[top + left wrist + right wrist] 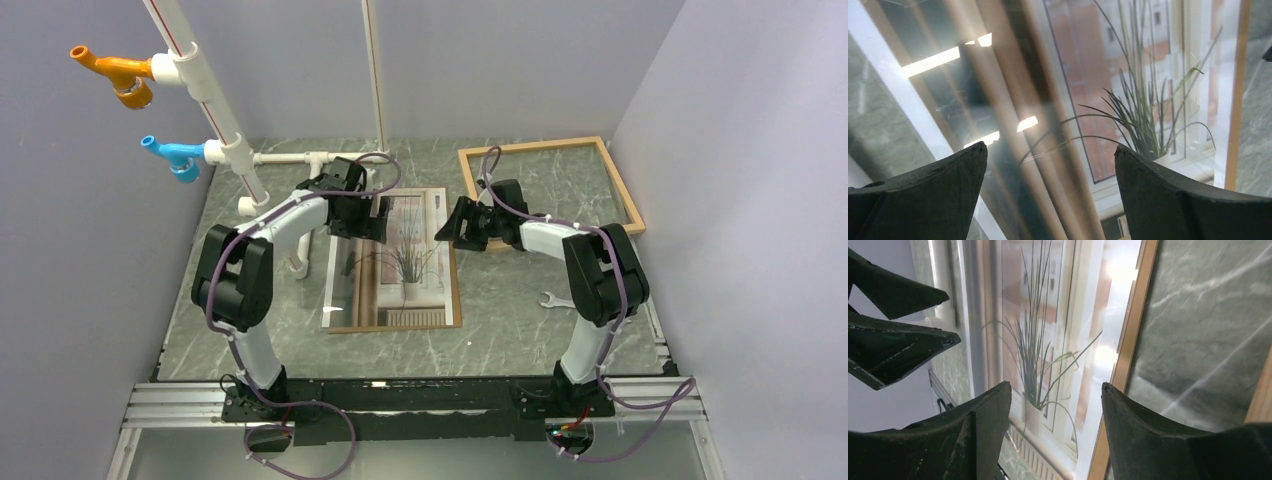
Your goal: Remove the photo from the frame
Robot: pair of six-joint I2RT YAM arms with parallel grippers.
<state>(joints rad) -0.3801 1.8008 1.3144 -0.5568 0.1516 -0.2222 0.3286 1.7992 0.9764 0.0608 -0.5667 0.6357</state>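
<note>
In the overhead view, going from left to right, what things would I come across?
orange pipe fitting → blue pipe fitting → photo → frame, lying empty

The photo (pixel 410 255) shows green spiky leaves and brown curtains. The frame (pixel 530 147) is pale wood; the surface (pixel 500 300) is grey-green, marble-veined.

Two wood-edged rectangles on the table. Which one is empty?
The far-right one, the frame: only bare table shows inside its thin moulding. The centre one is filled by the plant photo.
</note>
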